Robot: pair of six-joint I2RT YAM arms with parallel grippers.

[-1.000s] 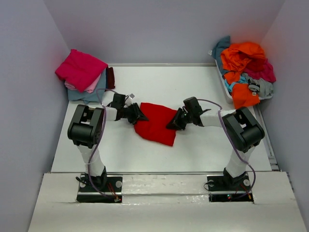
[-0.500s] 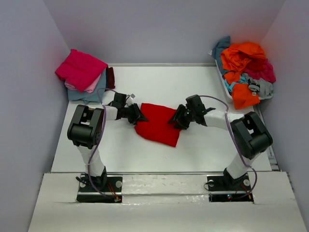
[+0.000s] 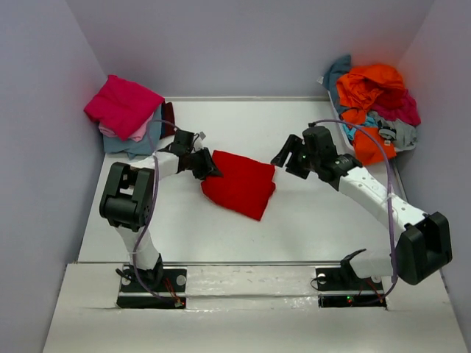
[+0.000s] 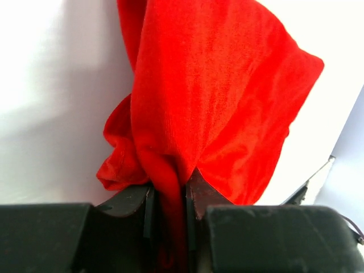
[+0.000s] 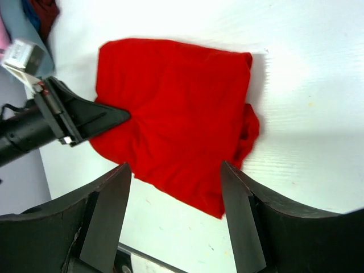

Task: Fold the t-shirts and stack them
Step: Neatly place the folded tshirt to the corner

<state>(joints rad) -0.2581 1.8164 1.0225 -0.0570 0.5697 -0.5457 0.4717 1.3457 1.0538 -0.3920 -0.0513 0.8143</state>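
T-shirts (image 3: 374,94) fill the white bin (image 3: 341,132); left tool (image 3: 209,168) pinches the red t-shirt (image 3: 240,184).

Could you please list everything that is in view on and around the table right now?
red t-shirt: one, bright red, folded, in the middle of the table.
folded stack: four layers showing, magenta on top, then pale pink, grey-blue and maroon, in the far left corner.
loose pile: count cannot be told, orange, teal, magenta and grey, heaped in the bin.
bin: one, white, at the far right edge.
table: one, white.
left gripper: one, black, shut on the left edge of the red t-shirt.
right gripper: one, black, open, just right of the red t-shirt, holding nothing.
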